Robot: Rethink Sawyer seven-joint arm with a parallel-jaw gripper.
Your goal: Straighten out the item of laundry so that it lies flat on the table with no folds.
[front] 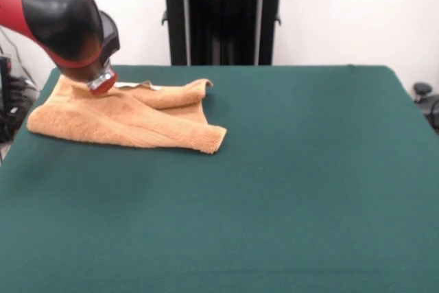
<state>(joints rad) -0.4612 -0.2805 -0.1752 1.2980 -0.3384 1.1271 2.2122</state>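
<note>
Lying in the far left part of the tabletop (274,204), the orange-tan towel (123,123) is bunched rather than flat. Its bulk spreads from the left edge of the green cloth toward the middle, with a thick folded layer running along its near side and ending in a blunt corner at the right. A second layer is turned over along the far side, forming a raised ridge that ends in a small curled flap at the towel's far right corner. A thin pale strip shows along the far edge, just under that ridge.

Coming in from the upper left, the red and black arm (58,15) reaches down over the towel's far left corner. Its tip, a red and silver end piece (103,81), touches or presses into the cloth there. Whether the jaws are apart, together or pinching the fabric cannot be told, since the arm's rounded black housing and the cloth hide them.

Everything else on the green surface, from the middle to the right edge and all along the near side, is bare felt. Beyond the far edge stands a black upright frame (223,15) against a white wall.
</note>
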